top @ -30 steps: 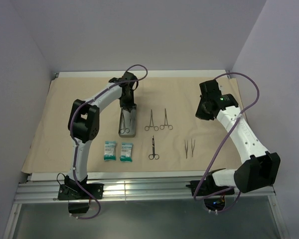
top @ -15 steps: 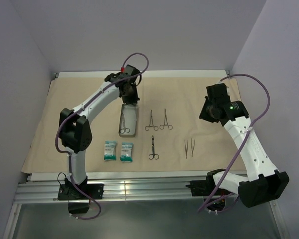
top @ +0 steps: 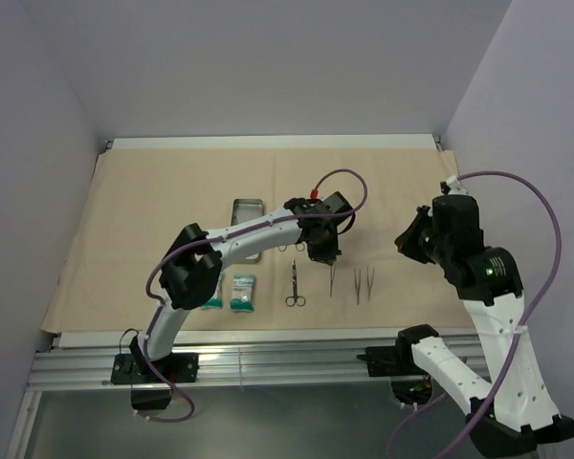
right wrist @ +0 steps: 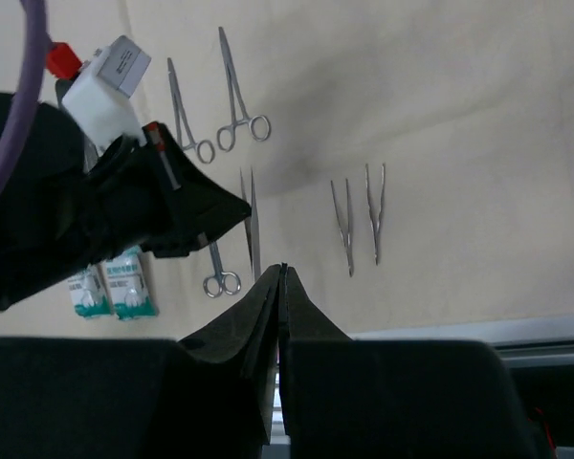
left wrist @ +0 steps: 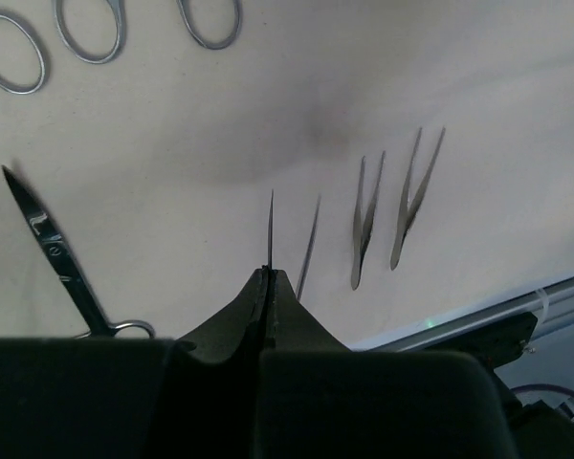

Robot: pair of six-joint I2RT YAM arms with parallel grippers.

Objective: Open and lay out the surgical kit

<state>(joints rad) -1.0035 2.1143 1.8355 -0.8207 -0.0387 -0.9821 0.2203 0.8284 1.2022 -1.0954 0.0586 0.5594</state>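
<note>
Tweezers [left wrist: 271, 222] hang pinched in my left tool [left wrist: 268, 273], over open tan wrap [top: 124, 220] beside two laid pairs [left wrist: 366, 225], near the wrap's front edge. My arm cuts off the tray [top: 246, 208]. Right tool [right wrist: 281, 270] closed, empty.

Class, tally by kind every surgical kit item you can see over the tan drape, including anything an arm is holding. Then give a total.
Ring-handled forceps: 2
Scissors: 1
Tweezers: 3, one of them gripped in the left tool
Teal-white packets: 2
Grey metal tray: 1
Total: 9
</note>
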